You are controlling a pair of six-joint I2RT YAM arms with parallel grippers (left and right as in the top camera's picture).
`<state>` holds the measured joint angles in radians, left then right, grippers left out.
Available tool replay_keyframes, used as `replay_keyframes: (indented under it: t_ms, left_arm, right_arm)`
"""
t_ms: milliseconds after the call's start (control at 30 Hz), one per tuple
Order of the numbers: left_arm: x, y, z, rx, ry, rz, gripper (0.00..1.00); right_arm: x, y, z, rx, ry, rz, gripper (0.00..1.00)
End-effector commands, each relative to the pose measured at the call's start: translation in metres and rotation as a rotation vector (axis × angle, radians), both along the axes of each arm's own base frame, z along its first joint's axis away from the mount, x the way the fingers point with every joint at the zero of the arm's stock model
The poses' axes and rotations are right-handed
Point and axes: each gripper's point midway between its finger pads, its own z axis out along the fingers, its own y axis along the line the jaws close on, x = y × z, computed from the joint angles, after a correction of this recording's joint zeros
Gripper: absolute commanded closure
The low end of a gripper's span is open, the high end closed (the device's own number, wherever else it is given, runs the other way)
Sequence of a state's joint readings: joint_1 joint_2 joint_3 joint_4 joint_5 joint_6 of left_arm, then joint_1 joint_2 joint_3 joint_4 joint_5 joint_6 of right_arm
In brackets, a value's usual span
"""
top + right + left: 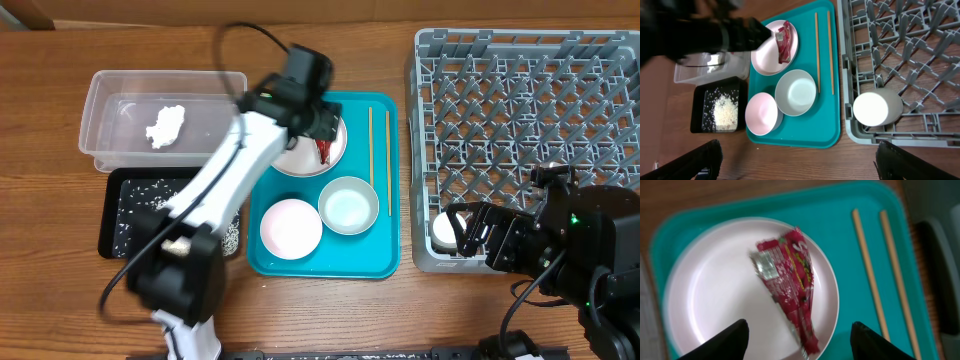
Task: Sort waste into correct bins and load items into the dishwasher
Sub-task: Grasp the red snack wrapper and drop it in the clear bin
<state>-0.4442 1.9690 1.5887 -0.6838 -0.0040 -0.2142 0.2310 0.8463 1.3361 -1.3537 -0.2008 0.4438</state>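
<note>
Red snack wrapper (790, 285) is seen lying crumpled on the large plate (715, 295), which sits at the far end of the teal tray (840, 210). The left gripper (799, 332) is held above this plate with its fingers (730, 342) spread apart, one on each side of the wrapper's near end; no contact with the wrapper can be seen. Two chopsticks (870, 270) are laid side by side on the tray to the right of the plate, running near to far.

Nearer on the same tray, a pale bowl (349, 207) and a small pink cup are set just beside each other, the bowl to the right.

To the left of the teal tray, a white tissue (165, 125) is held in the clear tub (100, 100). Just near of the tub, loose rice scraps (725, 111) are scattered in the black tray (696, 112).

On the right, the grey dish rack (520, 110) is placed beside the teal tray, and a small cup (871, 108) is lodged in its near left corner. The right gripper (797, 150) is kept at the near edge of the rack with its fingers wide apart and nothing between them.
</note>
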Motion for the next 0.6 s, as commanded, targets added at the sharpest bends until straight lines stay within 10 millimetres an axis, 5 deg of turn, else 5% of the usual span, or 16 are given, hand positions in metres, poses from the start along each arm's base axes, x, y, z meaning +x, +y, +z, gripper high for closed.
replay_keyframes:
  t_ms: [0,167,300,433,567]
  left_arm:
    - [0.003,0.009,-0.05,0.049,0.081,0.076,0.38]
    - [0.006,0.008,-0.081,0.039,0.122,0.128,0.5]
    - [0.002,0.006,-0.08,0.027,0.14,0.12,0.96]
    - [-0.004,0.009,-0.048,0.019,0.14,0.133,0.96]
    - [-0.013,0.034,0.013,0.065,0.09,0.193,0.96]
  right_arm:
    - [0.001,-0.001,0.002,-0.014,-0.016,-0.001,0.0]
    - [0.003,-0.001,0.001,-0.015,-0.008,0.0,0.0]
    - [0.004,-0.001,0.0,-0.017,-0.004,0.0,0.0]
    - [0.005,-0.002,-0.001,-0.024,-0.004,-0.008,0.0]
    - [0.004,-0.002,-0.001,-0.025,-0.003,-0.008,0.0]
